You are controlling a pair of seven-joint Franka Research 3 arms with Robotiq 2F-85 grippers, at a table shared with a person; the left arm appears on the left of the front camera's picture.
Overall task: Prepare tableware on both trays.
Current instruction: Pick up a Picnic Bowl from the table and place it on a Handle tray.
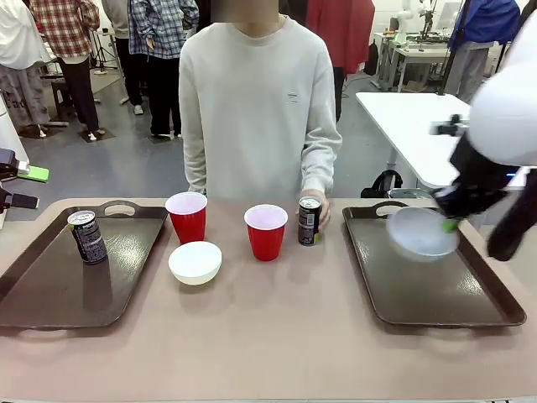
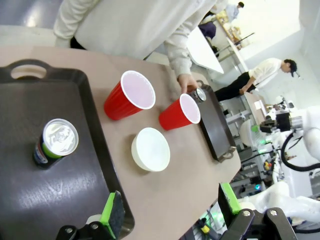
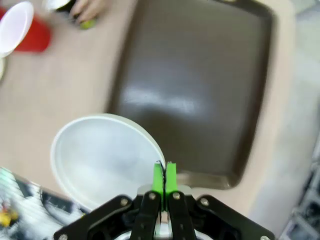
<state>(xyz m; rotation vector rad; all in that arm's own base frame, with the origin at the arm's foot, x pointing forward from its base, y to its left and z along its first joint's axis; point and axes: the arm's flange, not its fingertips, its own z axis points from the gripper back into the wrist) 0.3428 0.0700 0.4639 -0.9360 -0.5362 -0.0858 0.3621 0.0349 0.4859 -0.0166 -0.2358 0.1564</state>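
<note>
Pairs: two trays (image 1: 436, 294) (image 1: 50, 285), two red cups (image 1: 186, 217) (image 1: 266, 232), two white bowls (image 1: 421, 232) (image 1: 195, 262), two cans (image 1: 87, 237) (image 1: 310, 221).
Right hand (image 1: 451, 223) is clenched on one bowl's rim, the bowl tilted above the right tray's far end. Left of that tray, on the worktop (image 1: 277, 336), stand both cups, the other bowl and one can; farther left, the second can stands on the left tray. Left hand (image 2: 169, 205) gapes, grasping nothing.

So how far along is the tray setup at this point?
Done: one can stands on the left tray. In hand: the right gripper is shut on the rim of a white bowl, holding it raised at the right tray, not yet set down. Left: both red cups, the other bowl and the second can, with a person's hand on it, sit on the table between the trays. The left gripper is open.
</note>
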